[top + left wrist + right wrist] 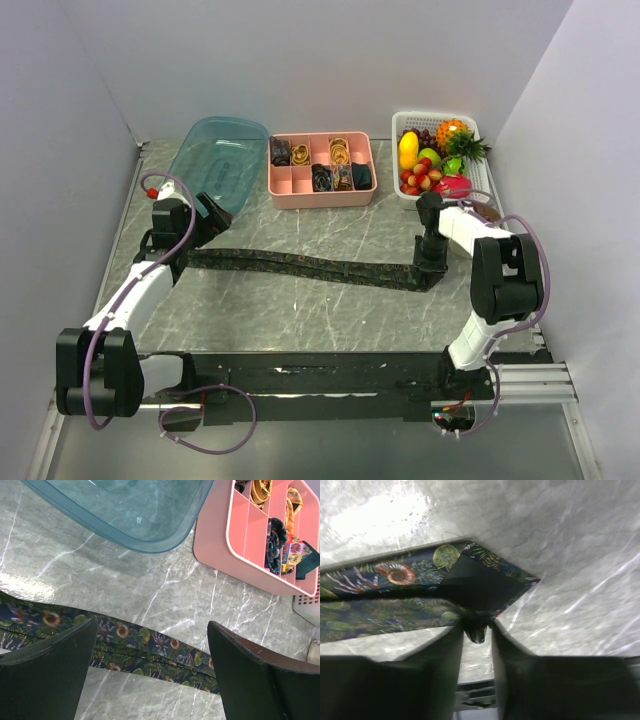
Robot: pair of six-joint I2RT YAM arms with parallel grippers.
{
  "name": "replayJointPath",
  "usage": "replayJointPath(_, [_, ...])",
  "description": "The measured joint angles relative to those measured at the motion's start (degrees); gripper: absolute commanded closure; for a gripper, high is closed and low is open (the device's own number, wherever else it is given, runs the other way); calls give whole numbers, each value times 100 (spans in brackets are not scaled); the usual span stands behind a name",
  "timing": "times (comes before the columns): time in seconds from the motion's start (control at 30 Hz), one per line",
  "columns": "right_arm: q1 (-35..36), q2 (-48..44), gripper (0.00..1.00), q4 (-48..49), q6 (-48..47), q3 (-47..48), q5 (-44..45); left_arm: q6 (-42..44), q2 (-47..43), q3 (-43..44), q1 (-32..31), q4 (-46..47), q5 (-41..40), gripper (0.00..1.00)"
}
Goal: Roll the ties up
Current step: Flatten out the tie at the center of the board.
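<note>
A long dark tie point(300, 265) with a leaf and shell print lies flat across the table from left to right. My right gripper point(431, 262) is opening at the edge of its wide pointed end point(470, 587), letting go of a fold of fabric between the fingertips. My left gripper point(200, 222) is open and empty, just above the tie's narrow end; the strip point(145, 647) runs between its spread fingers point(60, 670). Several rolled ties point(320, 178) sit in the pink compartment box point(322, 195).
A blue clear lid or tray point(220, 160) lies at the back left, next to my left gripper. A white basket point(402, 190) of toy fruit stands at the back right, close behind my right arm. The pink box point(235, 560) is at the back middle.
</note>
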Motion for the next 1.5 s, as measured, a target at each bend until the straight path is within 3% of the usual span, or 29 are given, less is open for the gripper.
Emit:
replayJointPath(0.13, [0,-2,22,-68,-22,90,120,20,0,0,0,-20,-17,3])
replayJointPath(0.23, [-2,-52,10,-114,-35,254,190,39,0,0,0,-22,-22,3])
replayJointPath(0.43, [275,-426,9,-339,-22,894,293,42,24,2,0,-20,-37,2])
replayJointPath(0.57, [1093,-393,13,-334,9,1552,313,24,166,4,0,-63,-127,3])
replayJointPath(0.67, [1853,17,21,-317,39,2146,273,-33,306,4,4,-140,-254,8])
replayJointPath(0.8, [2638,975,54,-219,35,2920,197,-173,422,4,175,-149,-302,22])
replayJointPath(0.97, [3215,1849,72,-103,-13,3246,-57,-393,426,4,601,-59,-275,36])
replayJointPath(1.2, [3707,2140,84,-66,-79,3484,-44,-723,455,-55,1115,186,57,74])
replayJointPath(1.27, [3891,2260,84,-2,-90,3615,22,-782,490,-103,1233,249,120,78])
replayJointPath(1.3, [3991,2317,85,57,-90,3630,42,-815,511,-138,1292,299,144,85])
replayJointPath(1.5, [4343,2430,87,114,-111,3609,63,-1029,664,-483,1602,588,149,95])
